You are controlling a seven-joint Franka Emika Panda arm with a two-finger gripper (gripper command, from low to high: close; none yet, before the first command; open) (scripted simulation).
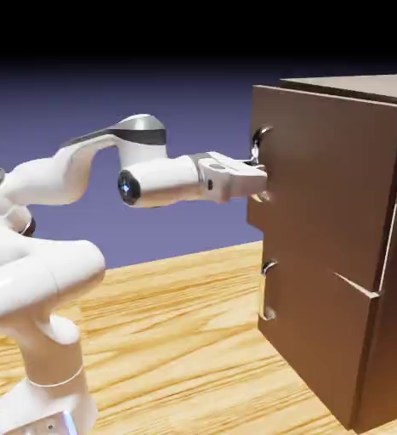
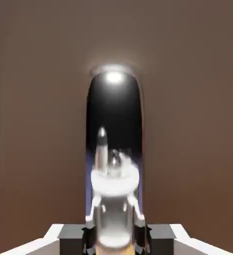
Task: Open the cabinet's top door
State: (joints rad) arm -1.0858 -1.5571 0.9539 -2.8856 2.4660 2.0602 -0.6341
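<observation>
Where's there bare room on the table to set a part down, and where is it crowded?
Bare wood shows between the arm's base and the cabinet's lower door, below the outstretched arm. Crowded: the upper door's handle, where the gripper is closed on it.

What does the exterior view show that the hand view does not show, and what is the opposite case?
Only the exterior view shows the lower door, its own handle, the wooden table and the arm's white links.

Only the hand view shows both fingertips of the gripper, one on each side of the handle, with the bright reflection on the handle's curved top.

Both views show the top door, its silver handle and the gripper closed on that handle.
</observation>
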